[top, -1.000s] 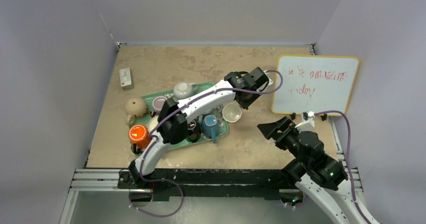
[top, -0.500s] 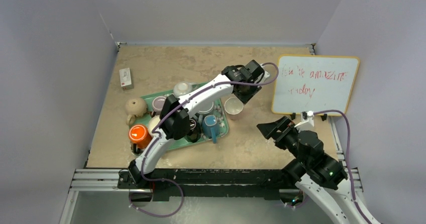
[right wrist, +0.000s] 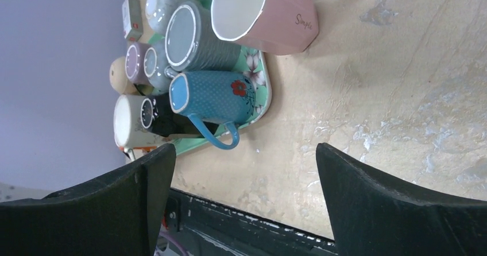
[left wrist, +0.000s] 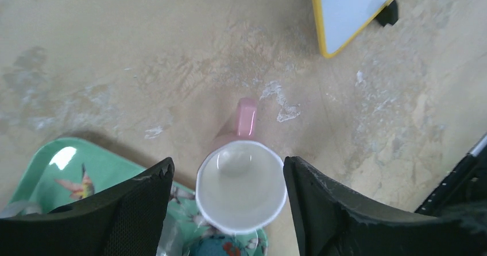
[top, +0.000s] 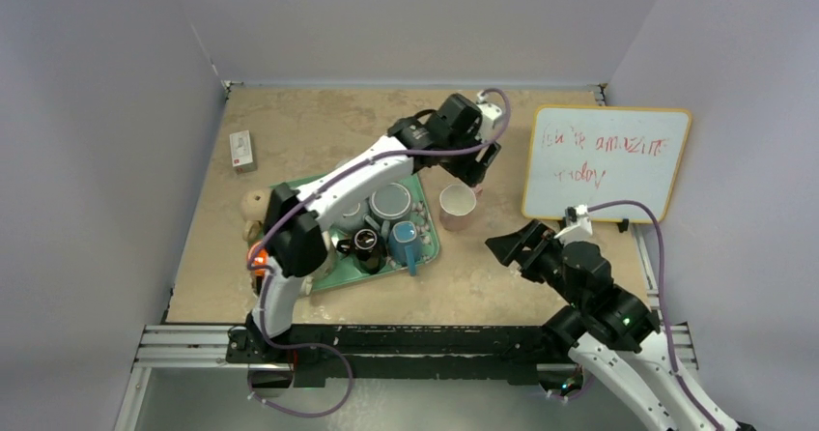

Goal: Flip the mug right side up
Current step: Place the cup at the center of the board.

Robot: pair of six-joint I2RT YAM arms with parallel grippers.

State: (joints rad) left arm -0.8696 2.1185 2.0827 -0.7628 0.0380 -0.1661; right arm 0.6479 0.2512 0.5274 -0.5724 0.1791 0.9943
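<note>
A pink mug (top: 457, 206) with a white inside stands mouth up on the table, just right of the green tray (top: 432, 244). From the left wrist view I look straight down into the mug (left wrist: 241, 187), its handle pointing away from me. My left gripper (top: 474, 176) hangs above it, open, and the fingers (left wrist: 143, 210) are clear of the rim on both sides. My right gripper (top: 503, 247) is open over bare table to the mug's right front, holding nothing. The right wrist view shows the mug (right wrist: 264, 15) beyond the open right gripper (right wrist: 244, 152).
The tray (right wrist: 261, 95) holds several mugs, among them a blue one (top: 404, 243) and a grey one (top: 391, 202). An orange mug (top: 259, 255) sits at its left edge. A whiteboard (top: 604, 165) stands at the right, a small box (top: 241, 149) at the far left.
My left gripper has opened, let go of the pink mug and drawn back and up. The mug, tilted a second ago, now stands mouth up. My right gripper edged left.
</note>
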